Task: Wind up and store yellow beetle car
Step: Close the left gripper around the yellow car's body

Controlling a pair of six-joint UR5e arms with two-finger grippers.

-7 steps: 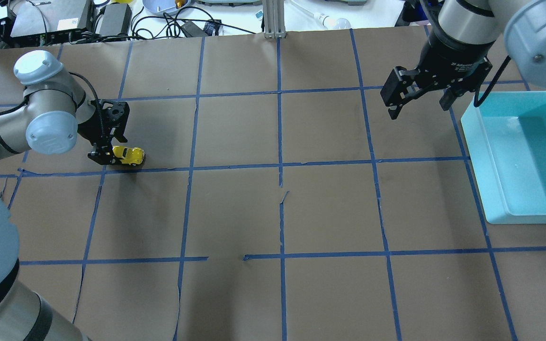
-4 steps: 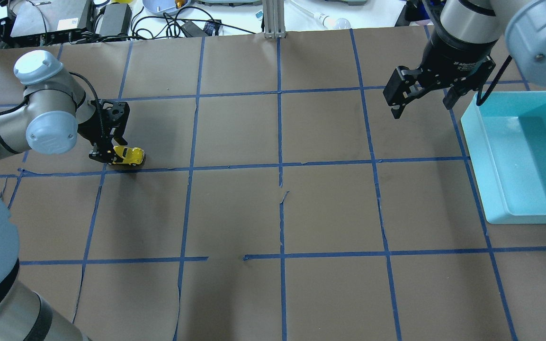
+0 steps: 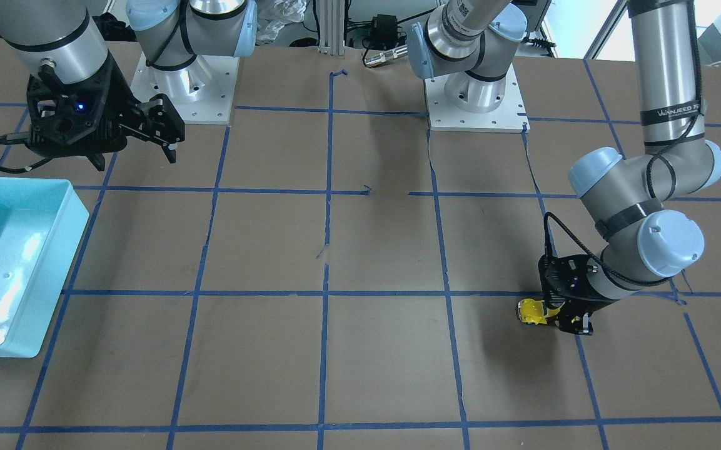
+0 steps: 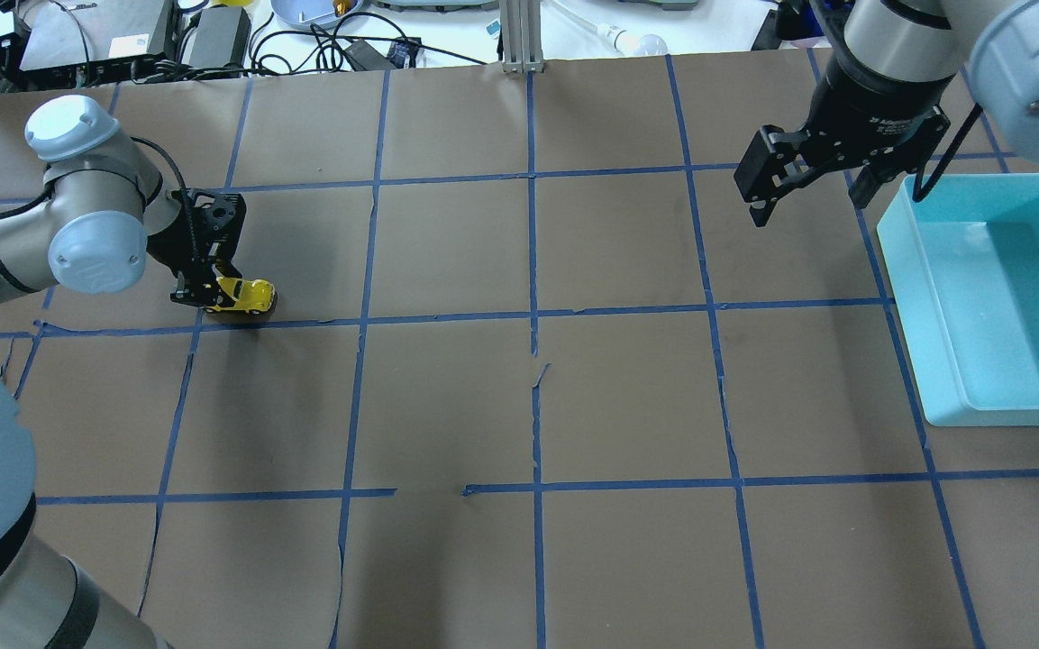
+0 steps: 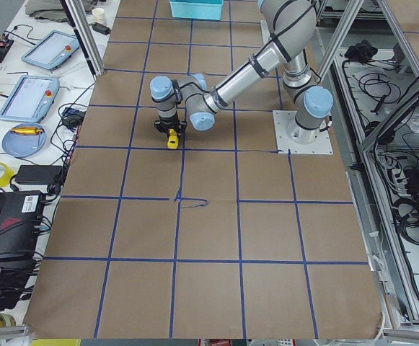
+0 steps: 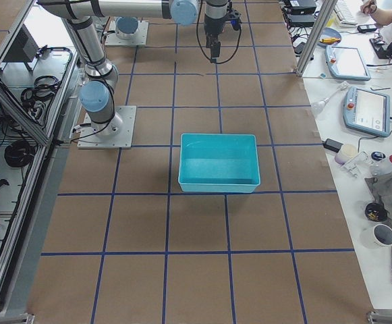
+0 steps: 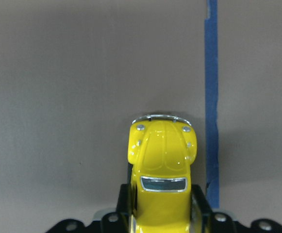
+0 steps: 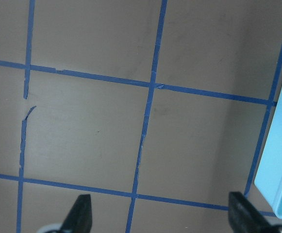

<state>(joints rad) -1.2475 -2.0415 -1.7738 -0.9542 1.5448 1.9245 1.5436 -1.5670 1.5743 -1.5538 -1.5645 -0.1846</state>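
Black, angular fingers of the left pincer (image 7: 162, 219) are pinching the rear flanks of the yellow beetle car (image 7: 162, 160), one on each side. The car's nose is projecting out past the fingertips. The car is sitting low at the desk (image 4: 627, 388), on the robot's left side, just beside a strip of blue tape. Whether its wheels are touching cannot be told. Its shell is showing glossy and rounded, bright yellow, with a dark chrome-edged window and a curved silver bumper at the nose. The desk covering is appearing as matt brown paper, gridded in blue tape and torn in places. The right pincer (image 4: 809, 203) is hanging spread and empty, well apart from the car, near a smooth teal plastic bin (image 4: 1006, 413).
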